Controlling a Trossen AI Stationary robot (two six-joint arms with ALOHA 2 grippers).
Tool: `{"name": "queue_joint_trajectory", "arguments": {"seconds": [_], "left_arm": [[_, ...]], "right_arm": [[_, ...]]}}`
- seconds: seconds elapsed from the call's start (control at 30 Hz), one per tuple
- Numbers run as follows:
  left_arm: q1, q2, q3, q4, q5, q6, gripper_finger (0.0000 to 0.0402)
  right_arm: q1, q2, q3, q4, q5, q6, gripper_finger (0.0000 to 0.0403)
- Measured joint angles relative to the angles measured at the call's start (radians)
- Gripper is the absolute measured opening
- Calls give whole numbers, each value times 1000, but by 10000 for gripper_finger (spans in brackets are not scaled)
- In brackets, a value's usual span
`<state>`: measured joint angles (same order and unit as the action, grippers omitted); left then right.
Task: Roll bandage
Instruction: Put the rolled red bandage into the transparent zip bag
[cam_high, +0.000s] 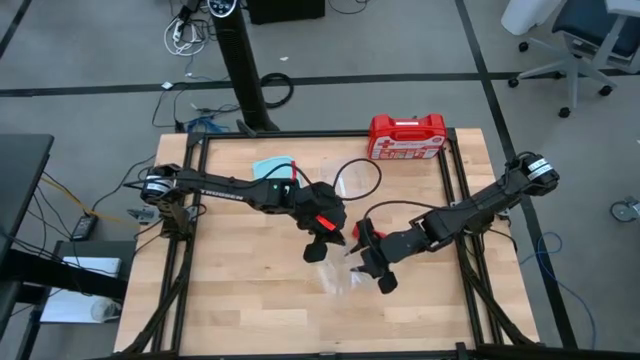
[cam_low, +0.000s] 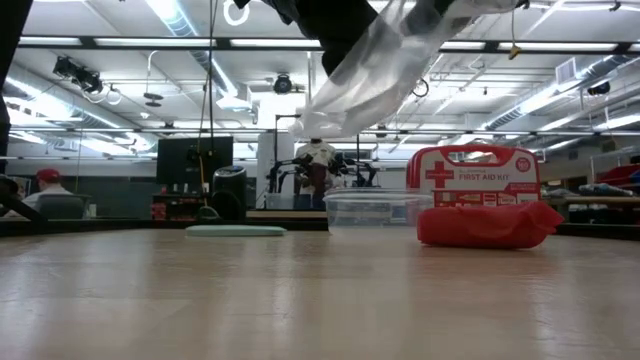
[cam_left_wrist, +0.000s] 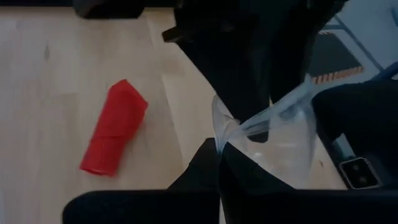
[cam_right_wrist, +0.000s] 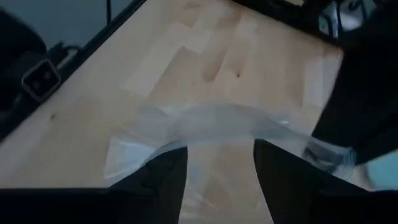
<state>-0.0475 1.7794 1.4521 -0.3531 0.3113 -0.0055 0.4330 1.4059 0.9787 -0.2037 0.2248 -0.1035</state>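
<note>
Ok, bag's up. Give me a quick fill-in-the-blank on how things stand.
1. The left gripper has its jaws shut on a clear plastic ____.
2. The right gripper faces it with its jaws ____.
3. The bandage, rolled up, lies on the ____, held by neither gripper.

Missing words: bag; open; table.

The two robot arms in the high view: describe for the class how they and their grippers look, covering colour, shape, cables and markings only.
Both the left arm and the right arm are dark, slender and jointed, each ending in a silvery round base joint near the table's edge. The left arm has pale lettering along one link and a red patch near the left gripper. A thin black cable loops beside each arm. The right gripper has two dark, blunt fingers.
</note>
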Motion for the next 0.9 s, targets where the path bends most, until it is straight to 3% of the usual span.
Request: {"name": "queue_joint_trajectory", "arguments": {"seconds": [0.23,0.47,0.9], "left_arm": [[0,0,0,-31,-18,-1,0],[0,0,0,-44,-31,1,0],[-3,0,0,-45,-33,34,0]], "right_arm": [[-68,0,0,-41,-79,274,180],[-105,0,0,-60,-136,432,191],[-160,0,0,-110,-151,495,235]]}}
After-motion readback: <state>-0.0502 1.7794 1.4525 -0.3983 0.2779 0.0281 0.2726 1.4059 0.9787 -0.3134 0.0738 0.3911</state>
